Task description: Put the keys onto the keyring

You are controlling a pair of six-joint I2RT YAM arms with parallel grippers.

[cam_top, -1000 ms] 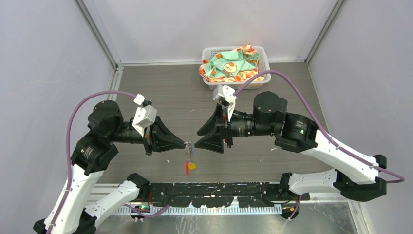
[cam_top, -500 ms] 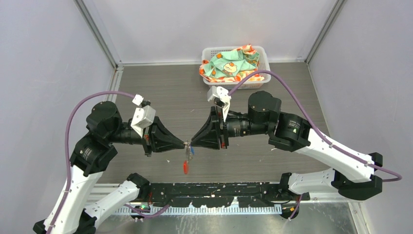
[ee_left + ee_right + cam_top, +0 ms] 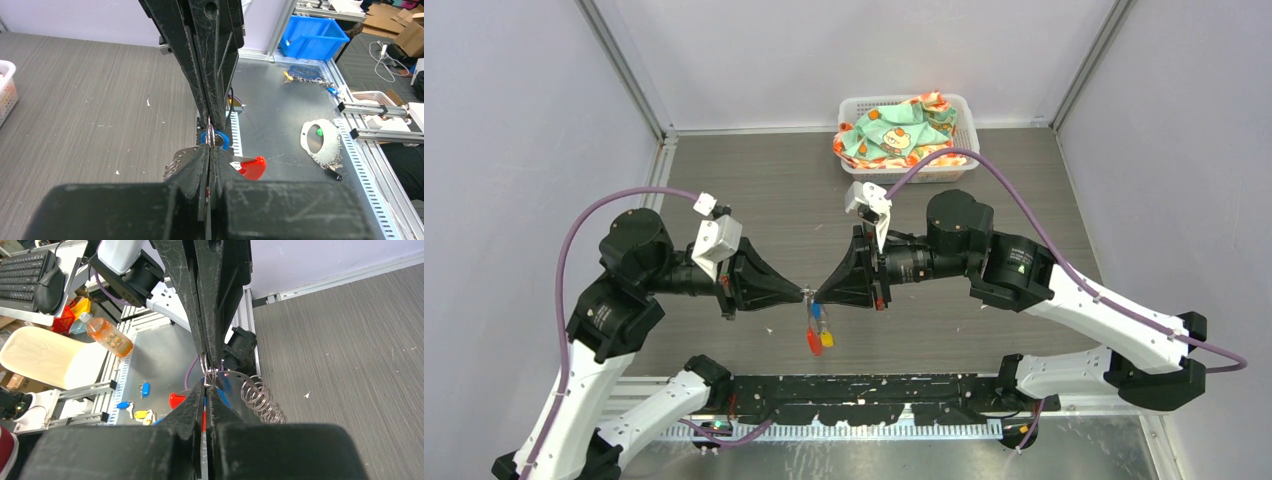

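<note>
The keyring hangs in the air between my two gripper tips, above the table's near edge. Its thin metal ring (image 3: 211, 136) is pinched from both sides. My left gripper (image 3: 806, 293) is shut on the ring, and my right gripper (image 3: 817, 296) is shut on it from the opposite side. Below the tips hang the blue-tagged key (image 3: 818, 312), the red tag (image 3: 813, 343) and the yellow-tagged key (image 3: 827, 339). The left wrist view shows the blue tag (image 3: 221, 141), the red tag (image 3: 253, 167) and the bunch of rings (image 3: 172, 165). The right wrist view shows the ring (image 3: 206, 366) and the bunch (image 3: 260, 400).
A white basket (image 3: 970, 120) holding a patterned cloth (image 3: 894, 130) stands at the back of the table. The black front rail (image 3: 864, 388) runs below the hanging keys. Off the table lie spare tagged keys (image 3: 145, 389) and a bottle (image 3: 105, 335).
My right gripper was open and apart from the keyring; it has moved left and shut on the ring. The hanging tags have swung a little. The left arm has barely moved.
</note>
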